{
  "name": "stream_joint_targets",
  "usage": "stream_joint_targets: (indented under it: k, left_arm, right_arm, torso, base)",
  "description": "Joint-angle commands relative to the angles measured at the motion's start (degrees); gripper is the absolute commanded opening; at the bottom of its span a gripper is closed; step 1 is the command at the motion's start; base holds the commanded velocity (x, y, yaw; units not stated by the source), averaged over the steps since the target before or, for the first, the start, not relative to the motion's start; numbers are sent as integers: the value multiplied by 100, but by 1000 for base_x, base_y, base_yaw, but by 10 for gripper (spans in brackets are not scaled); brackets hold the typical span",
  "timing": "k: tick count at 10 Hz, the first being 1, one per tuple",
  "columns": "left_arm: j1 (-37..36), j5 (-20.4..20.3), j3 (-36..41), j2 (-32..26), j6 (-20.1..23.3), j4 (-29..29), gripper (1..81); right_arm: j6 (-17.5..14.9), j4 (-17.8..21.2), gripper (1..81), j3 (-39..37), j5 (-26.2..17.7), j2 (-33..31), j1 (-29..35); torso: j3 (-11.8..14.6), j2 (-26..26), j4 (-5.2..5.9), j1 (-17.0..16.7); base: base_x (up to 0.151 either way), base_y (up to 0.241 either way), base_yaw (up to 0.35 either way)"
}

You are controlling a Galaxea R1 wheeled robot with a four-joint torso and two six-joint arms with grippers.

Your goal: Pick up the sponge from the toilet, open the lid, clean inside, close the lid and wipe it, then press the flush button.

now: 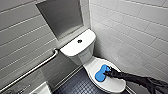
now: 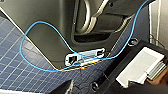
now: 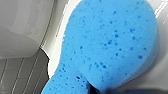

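The right claw [image 1: 108,73] touches the near edge of the sponge [image 1: 101,73]; whether it is clenched on it or released I cannot tell. Under the claw, the sponge lies flat on the lid [image 1: 114,85], which is down over the bowl. Well beyond the claw, the flush button [image 1: 79,41] sits on the tank top of the toilet [image 1: 80,56]. This is probably either the first pick-up or the lid wipe. I cannot tell which.
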Motion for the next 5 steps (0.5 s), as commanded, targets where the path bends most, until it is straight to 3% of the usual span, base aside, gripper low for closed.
stream_joint_targets:
  k: [1, 5]
  left_arm:
    - [172, 656, 0, -123, 14, -27, 811]
    - [189, 674, 9, -123, 14, 8, 811]
  right_arm:
    - [63, -58, 10, 1854, 321, -1397, -18]
    - [168, 119, 10, 2927, 777, -2847, -782]
  torso:
    - [0, 0, 0, 0]
    - [0, 0, 0, 0]
  base:
    - [0, 0, 0]
    - [0, 0, 0]
